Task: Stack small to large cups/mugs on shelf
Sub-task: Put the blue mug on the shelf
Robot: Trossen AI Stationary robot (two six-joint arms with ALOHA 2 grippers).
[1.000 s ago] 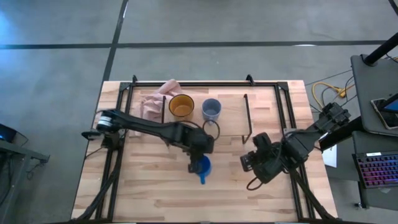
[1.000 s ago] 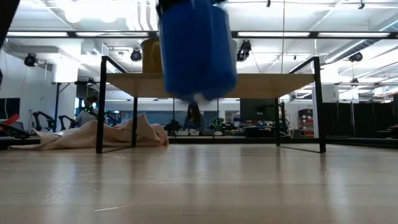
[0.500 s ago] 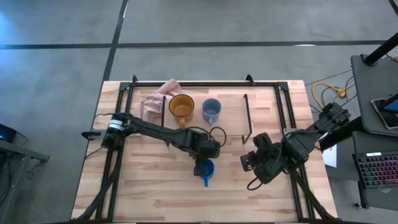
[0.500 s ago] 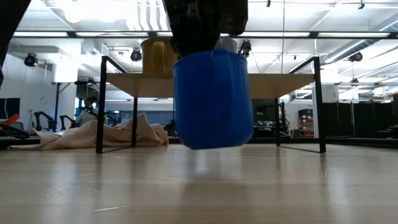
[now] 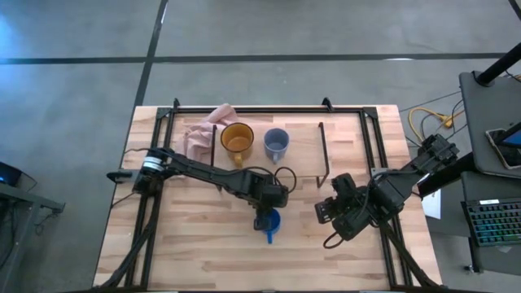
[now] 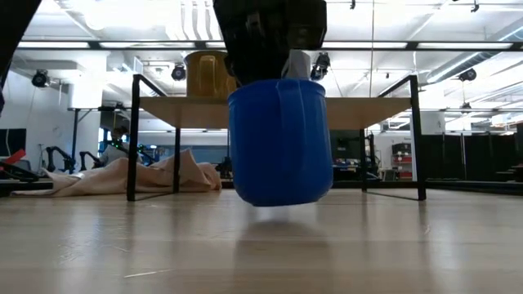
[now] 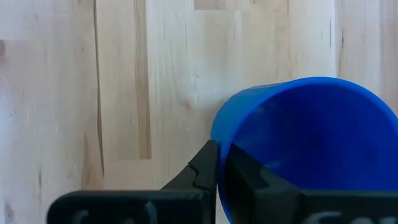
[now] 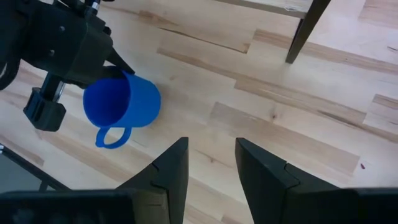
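Held thing: the blue mug [image 5: 269,220] hangs upright just above the worktop [image 5: 195,244]; in the low view its base does not seem to touch the wood.
Left end effector: the left end effector [image 7: 219,168] is clamped on the rim of the blue mug, one finger outside the wall and one inside; the mug hangs straight below it.
Handle: the handle points toward the front edge of the worktop, away from the shelf [image 5: 301,146].
Key relation: the grey mug [image 5: 277,144] stands on the shelf, behind the blue mug and a little to its right side; I judge the blue one is being lowered to the worktop, so the way is down.
Other mug: the yellow mug [image 5: 237,139] is also on the shelf, just beside the grey mug on its left, the two apart.
In the way: the plank front edge and the thin black legs lie between the blue mug and the grey mug; the blue mug is going down to the worktop, not over the plank.
Cloth: a pink cloth [image 5: 199,130] lies at the back left, under the shelf end, not in the path.
Right end effector: the right end effector [image 8: 211,163] waits well above the worktop at the right side, fingers spread and holding nothing, well apart from the shelf.
Nearer arm: the left.
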